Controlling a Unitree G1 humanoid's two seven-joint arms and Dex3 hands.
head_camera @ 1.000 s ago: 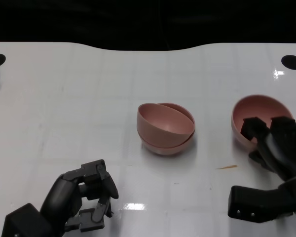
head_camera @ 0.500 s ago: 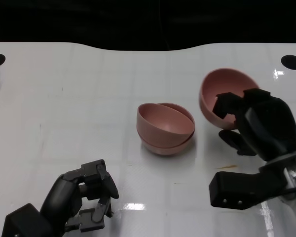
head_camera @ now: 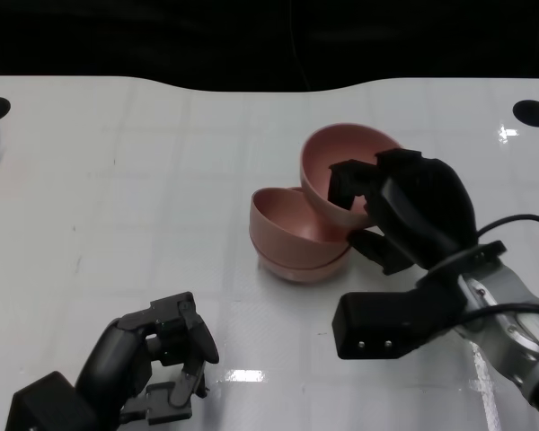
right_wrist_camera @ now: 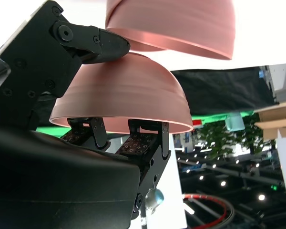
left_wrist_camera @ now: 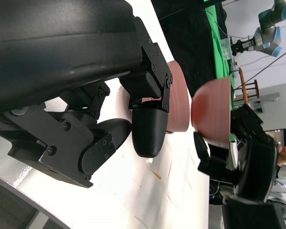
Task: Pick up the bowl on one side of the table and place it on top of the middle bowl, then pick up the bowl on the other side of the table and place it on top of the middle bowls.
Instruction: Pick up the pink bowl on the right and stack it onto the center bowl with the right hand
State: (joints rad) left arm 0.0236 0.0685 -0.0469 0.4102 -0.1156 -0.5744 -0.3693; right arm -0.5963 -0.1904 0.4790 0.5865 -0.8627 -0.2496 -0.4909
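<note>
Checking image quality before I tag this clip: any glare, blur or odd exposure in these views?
Head view: lamp glare on the white table, otherwise sharp. Left wrist view: the carried bowl is motion-blurred, the left robot hand sharp. Right wrist view: turned upside down; bowl and right robot hand sharp, background dim with lamp spots.

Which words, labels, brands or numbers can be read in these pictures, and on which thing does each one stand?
None can be read.
The pink bowls, the table and both hands show no print.
The background of the wrist views holds only blurred shapes, with no legible text.
</note>
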